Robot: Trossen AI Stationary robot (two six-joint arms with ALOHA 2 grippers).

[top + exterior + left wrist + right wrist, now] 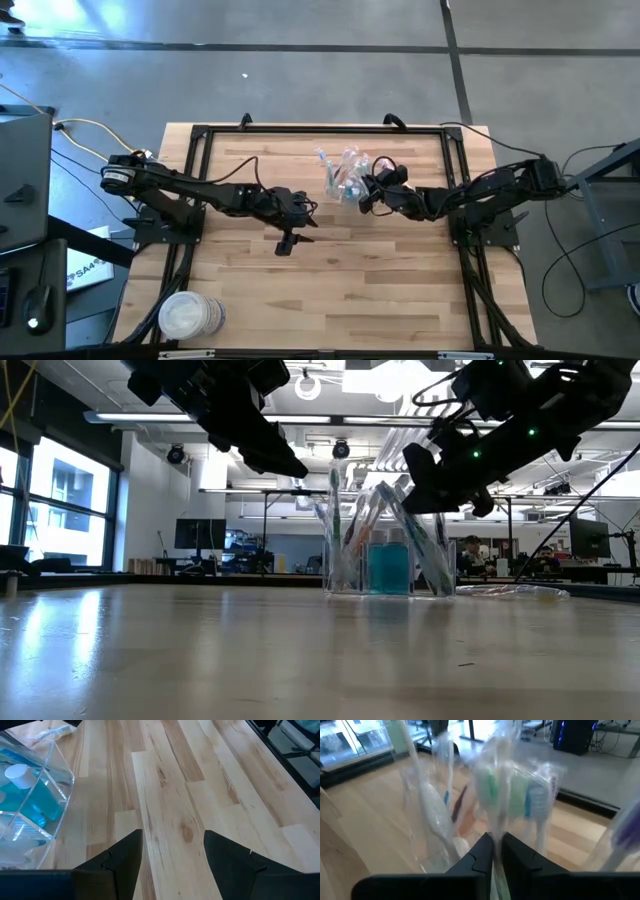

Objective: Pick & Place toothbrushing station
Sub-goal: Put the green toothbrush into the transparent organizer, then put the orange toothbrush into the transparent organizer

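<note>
The toothbrushing station, a clear plastic cup (343, 180) holding wrapped toothbrushes (385, 520) and small bottles of blue liquid, stands upright on its base on the wooden table (330, 290), toward the far middle. My right gripper (365, 196) is at the cup's right side, up among the brush tops (496, 851), and is shut on a wrapped toothbrush. My left gripper (172, 855) hangs open above bare wood, near and left of the cup (305, 208), with nothing between its fingers. My right gripper pinches a thin, clear-wrapped toothbrush (496, 832) between its two fingers. It comes from the table's right, slanting slightly down. The brush runs on ahead of the fingertips, among the other brushes in the cup. Which part of the brush is pinched I cannot tell.
A white round tub (190, 315) sits at the near left corner. Black frame rails (320, 130) run along the table's far edge and sides. A clear wrapper (510, 592) lies on the table to the right of the cup. Bare wood stretches across the near half.
</note>
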